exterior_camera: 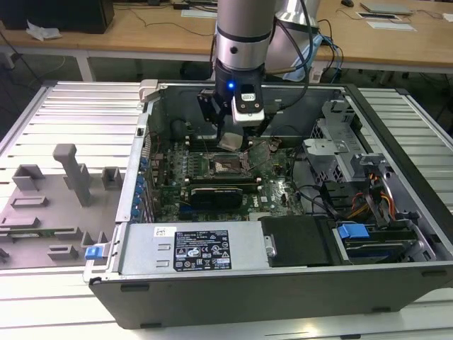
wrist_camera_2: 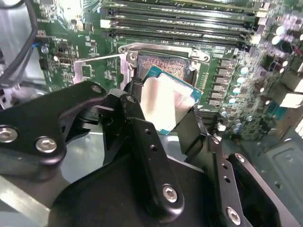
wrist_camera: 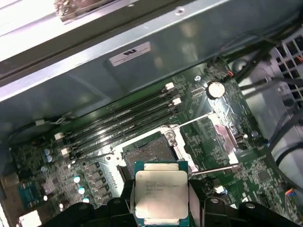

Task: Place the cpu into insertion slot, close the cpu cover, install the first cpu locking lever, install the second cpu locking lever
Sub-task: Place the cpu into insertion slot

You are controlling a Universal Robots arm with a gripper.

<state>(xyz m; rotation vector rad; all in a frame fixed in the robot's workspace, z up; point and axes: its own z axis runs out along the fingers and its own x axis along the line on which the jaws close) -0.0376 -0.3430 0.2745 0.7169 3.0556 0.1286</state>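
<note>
Fingers (wrist_camera_2: 142, 137) of the gripper (exterior_camera: 231, 136) are clamped on the cpu (wrist_camera: 161, 196), held above the slot (wrist_camera: 147, 152). Exterior view gives the arm (exterior_camera: 241, 35), vertical over the slot; first wrist view gives the cover (wrist_camera: 223, 137), open beside the slot.

1. This is a robotics lab or electronics test workshop
2. A robot arm (exterior_camera: 244, 42) stands over an open desktop computer case (exterior_camera: 212, 290) that lies on its side, with the green motherboard (exterior_camera: 279, 191) bare; the first wrist view shows the board's long memory slots (wrist_camera: 123, 118)
3. The case rests on a ribbed aluminium work table (exterior_camera: 78, 106), and grey moulded holders (exterior_camera: 71, 173) are set out on it at the exterior view's left
4. Behind the table run pale wooden desks (exterior_camera: 141, 32) that carry loose cables and flat devices (exterior_camera: 386, 8)
</note>
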